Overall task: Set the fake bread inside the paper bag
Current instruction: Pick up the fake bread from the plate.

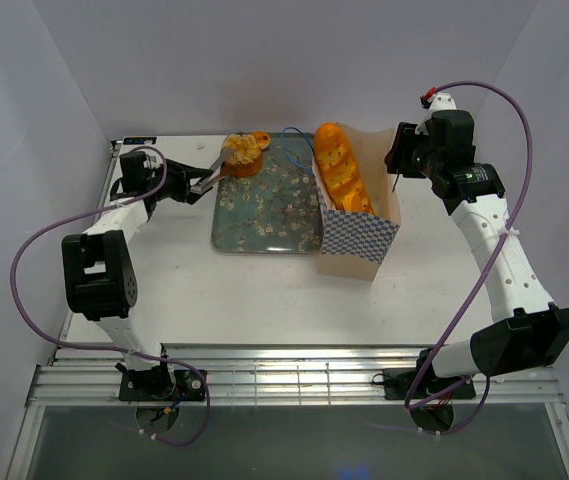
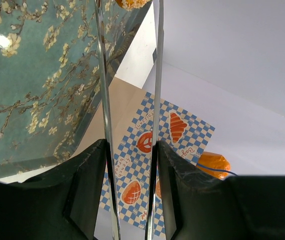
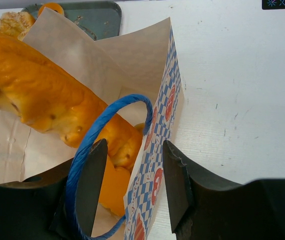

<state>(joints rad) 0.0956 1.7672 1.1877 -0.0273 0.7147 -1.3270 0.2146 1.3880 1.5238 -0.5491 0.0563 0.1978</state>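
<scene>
Between the right gripper's (image 3: 134, 150) jaws, which are standing apart, the checkered side wall of the paper bag (image 3: 132, 55) and its blue cord handle (image 3: 89, 145) are rising; the cord is brushing the left-hand finger (image 3: 92, 185). Just beyond and left of those jaws the long baguette (image 3: 37, 95) is leaning out of the bag's mouth, with more orange bread lying lower inside. The bag's blue-and-white band is showing a printed croissant (image 2: 177, 127), pretzel (image 2: 145, 142) and bun (image 2: 132, 192), each with a line of small writing beside it, too small and tilted to read. The right arm is reaching up the table's right side, its wrist folding back toward the bag.

The left arm is bending at the elbow and stretching toward the far left corner of the blossom-patterned tray (image 1: 264, 215). The left gripper's (image 1: 222, 168) thin fingers are running parallel with a gap between them. At their tips a crumbly pastry (image 1: 241, 148) is sitting against the ring donut (image 1: 256, 166). Whether the jaws are clamping it, I cannot tell
</scene>
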